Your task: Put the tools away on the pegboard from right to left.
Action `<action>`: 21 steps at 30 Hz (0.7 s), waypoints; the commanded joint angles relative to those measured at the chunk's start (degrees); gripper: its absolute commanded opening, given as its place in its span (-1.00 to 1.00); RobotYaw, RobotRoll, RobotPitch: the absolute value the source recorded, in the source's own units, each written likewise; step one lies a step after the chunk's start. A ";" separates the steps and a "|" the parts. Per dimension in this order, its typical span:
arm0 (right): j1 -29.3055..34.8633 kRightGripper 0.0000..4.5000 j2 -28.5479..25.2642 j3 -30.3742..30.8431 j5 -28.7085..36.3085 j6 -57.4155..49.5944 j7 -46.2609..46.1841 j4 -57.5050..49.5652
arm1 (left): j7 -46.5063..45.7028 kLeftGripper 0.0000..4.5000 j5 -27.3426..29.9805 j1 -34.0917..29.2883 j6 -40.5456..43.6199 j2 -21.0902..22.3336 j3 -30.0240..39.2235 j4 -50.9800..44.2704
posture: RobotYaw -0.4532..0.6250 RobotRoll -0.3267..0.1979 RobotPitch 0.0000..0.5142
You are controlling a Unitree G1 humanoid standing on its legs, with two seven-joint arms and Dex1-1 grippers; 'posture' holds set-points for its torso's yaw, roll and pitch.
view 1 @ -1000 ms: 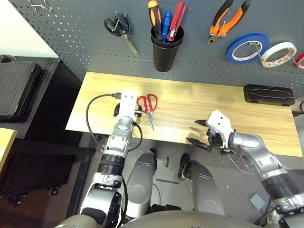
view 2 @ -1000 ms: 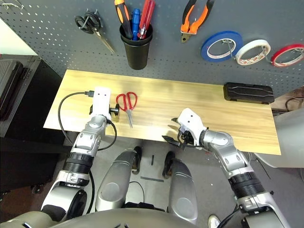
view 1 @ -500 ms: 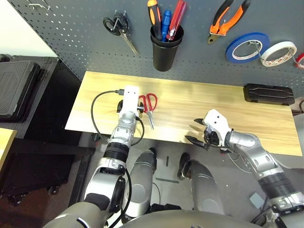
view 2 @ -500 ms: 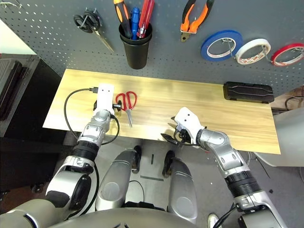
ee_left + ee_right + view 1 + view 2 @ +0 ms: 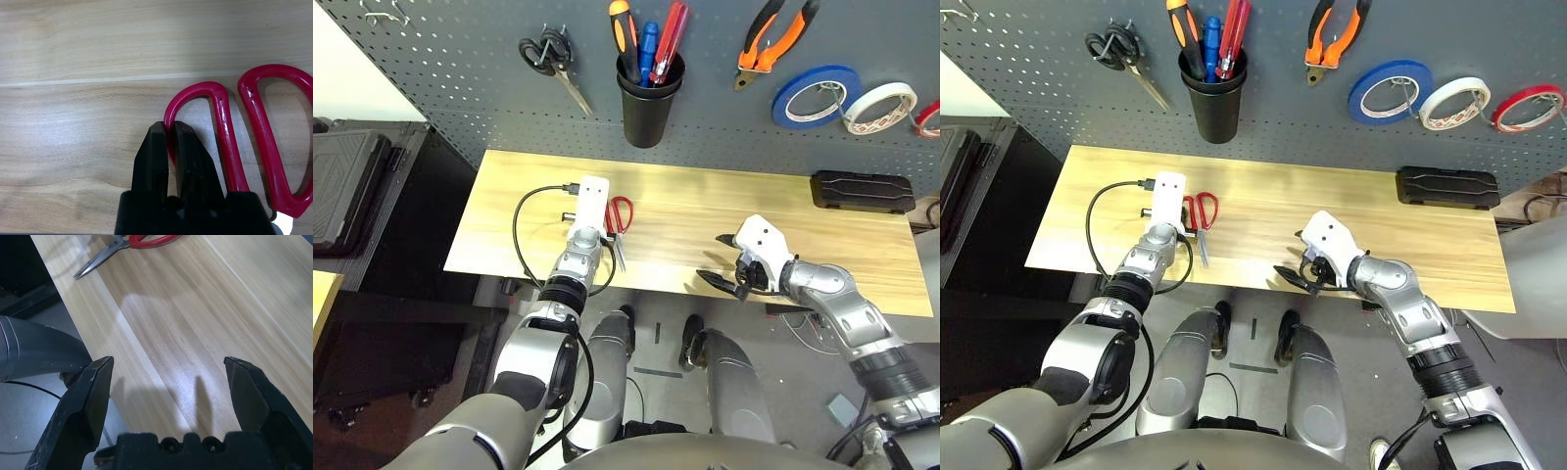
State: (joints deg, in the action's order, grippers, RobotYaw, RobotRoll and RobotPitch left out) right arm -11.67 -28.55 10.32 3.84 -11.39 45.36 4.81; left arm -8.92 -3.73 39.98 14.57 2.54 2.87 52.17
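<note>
Now the left hand [image 5: 167, 147] is pinched shut on one red loop of the red-handled scissors [image 5: 619, 217], which lie flat on the tabletop [image 5: 705, 211] at centre left. Next comes lifting them to the pegboard [image 5: 489, 49] above. The right hand [image 5: 726, 260] hovers wide open, empty.

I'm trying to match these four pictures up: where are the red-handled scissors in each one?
Left eye view: red-handled scissors left of centre on the wooden table.
Right eye view: left of centre again.
Left wrist view: lower right, handle loop pinched by the left end effector.
Right wrist view: top edge.
Shared landmark: the table.
</note>
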 commanded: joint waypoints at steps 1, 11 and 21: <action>-0.19 1.00 -0.38 -0.42 0.41 1.62 1.06 1.96 | -0.41 -0.99 1.83 -2.34 2.26 -0.77 1.77 2.15 | 0.23 0.25 0.13; -3.82 1.00 1.78 -1.77 3.25 11.08 4.11 8.37 | -1.02 -0.99 4.69 -6.70 4.94 -1.58 4.46 -12.92 | 0.32 0.25 0.02; -5.17 1.00 4.52 -7.86 13.89 19.81 11.13 9.65 | -0.82 -0.99 7.53 -16.94 12.36 -1.77 6.36 -41.83 | 0.42 0.25 -0.10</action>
State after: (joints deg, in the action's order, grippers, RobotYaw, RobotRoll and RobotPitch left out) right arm -17.56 -24.30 3.98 15.01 6.72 54.92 14.29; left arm -9.93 3.17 25.09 25.40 1.04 9.00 13.74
